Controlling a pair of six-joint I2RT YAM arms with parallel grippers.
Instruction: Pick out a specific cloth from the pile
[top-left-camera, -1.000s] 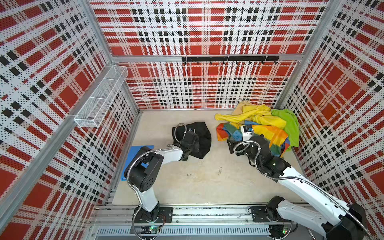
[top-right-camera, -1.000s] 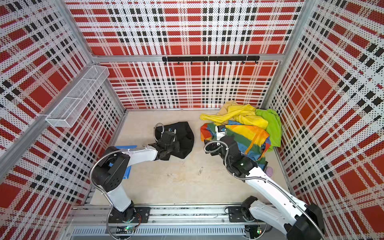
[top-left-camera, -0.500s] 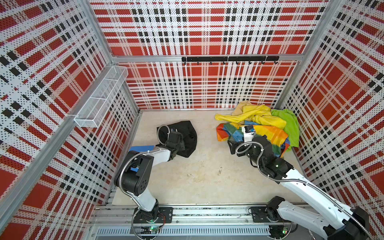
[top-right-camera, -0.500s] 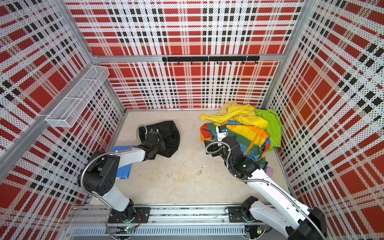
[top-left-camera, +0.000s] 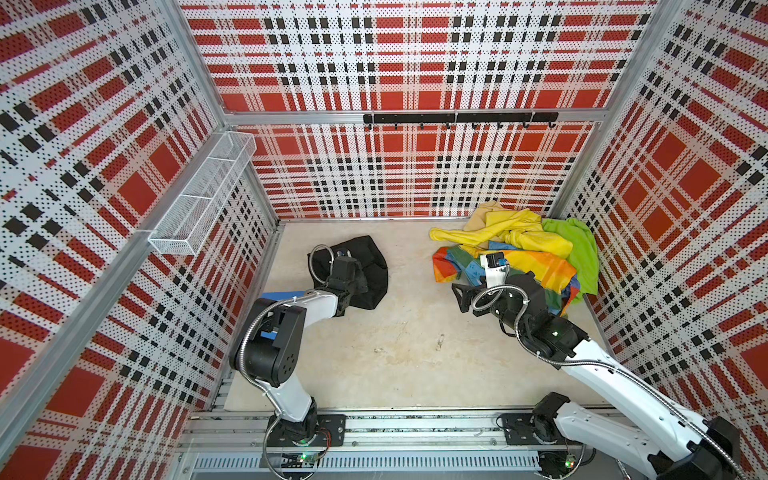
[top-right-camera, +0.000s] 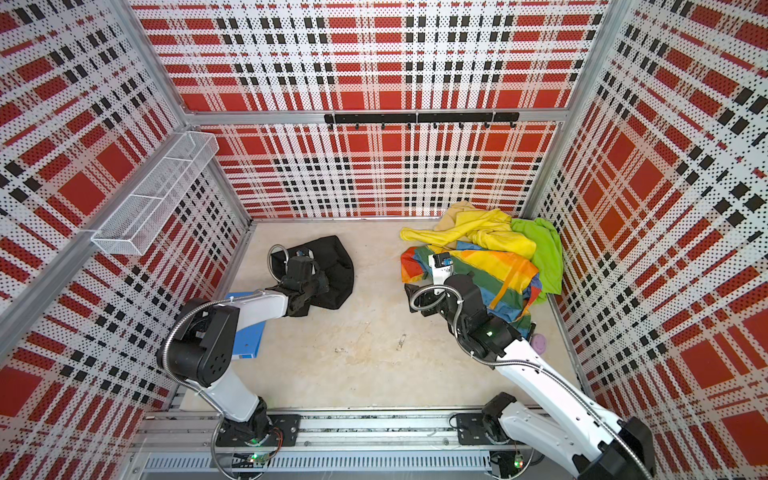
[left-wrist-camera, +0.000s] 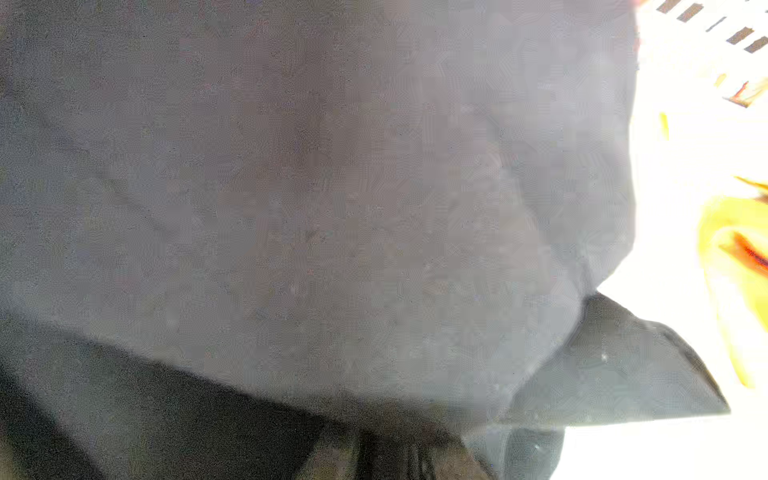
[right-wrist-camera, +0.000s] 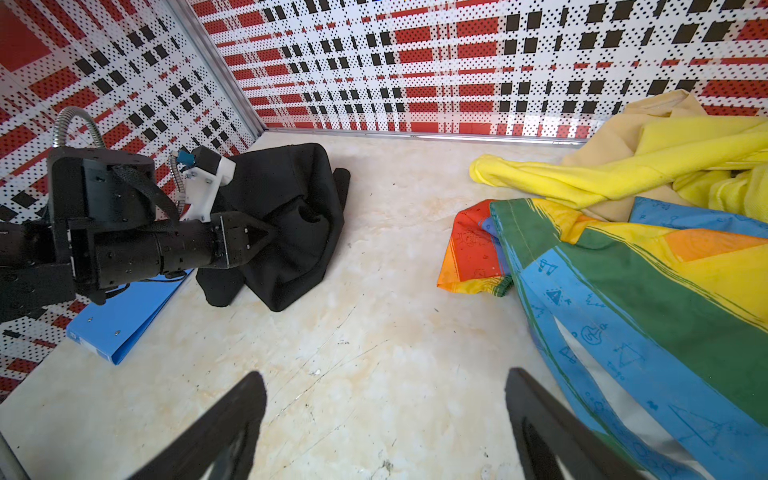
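The black cloth (top-left-camera: 374, 266) is apparently pinched by the left pincer (right-wrist-camera: 264, 237), apart from the pile (top-left-camera: 536, 249). The right pincer (right-wrist-camera: 384, 415) is held spread.

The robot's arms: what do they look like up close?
The left arm and right arm match: white shells, chunky black joints, a ribbed silver hose looping alongside. The left tool and right tool are black, with tapered fingers.
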